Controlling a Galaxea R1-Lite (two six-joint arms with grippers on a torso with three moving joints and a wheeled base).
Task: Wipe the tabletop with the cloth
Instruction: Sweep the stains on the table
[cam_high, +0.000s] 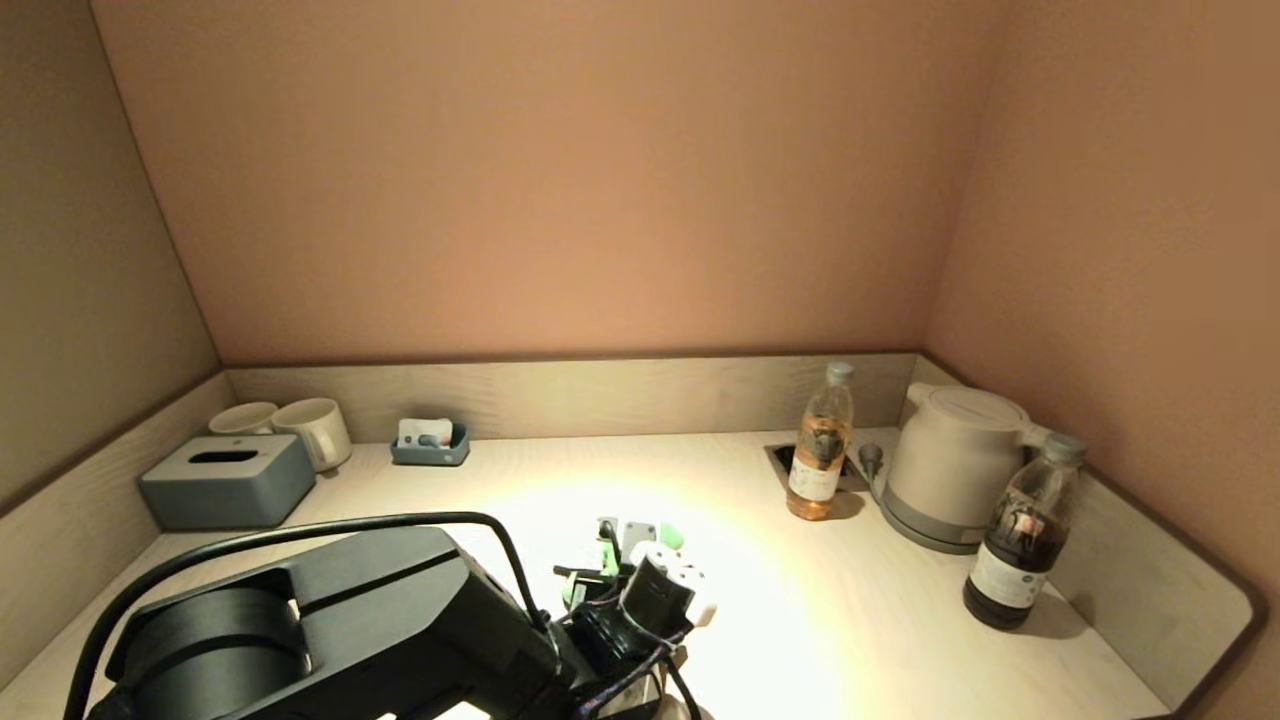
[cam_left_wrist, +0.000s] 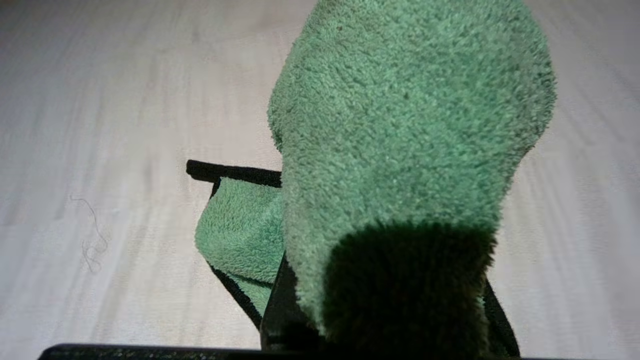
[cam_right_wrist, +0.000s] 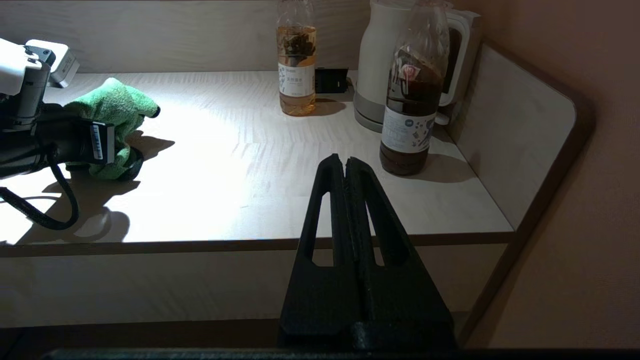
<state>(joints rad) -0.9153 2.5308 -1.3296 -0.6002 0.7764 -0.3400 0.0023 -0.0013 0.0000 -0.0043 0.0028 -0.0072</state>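
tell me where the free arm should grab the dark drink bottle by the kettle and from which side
Judging by its pose, grip the dark bottle around its upright, round body, at or just above the label. Come in level from the robot's side and the open tabletop; the kettle crowds its far side and the corner wall its right. The right end effector, now shut, would need to open first.

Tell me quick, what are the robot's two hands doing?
Left end effector: shut on the green cloth, down at the tabletop.
Right end effector: shut, holding nothing, parked off the front edge.
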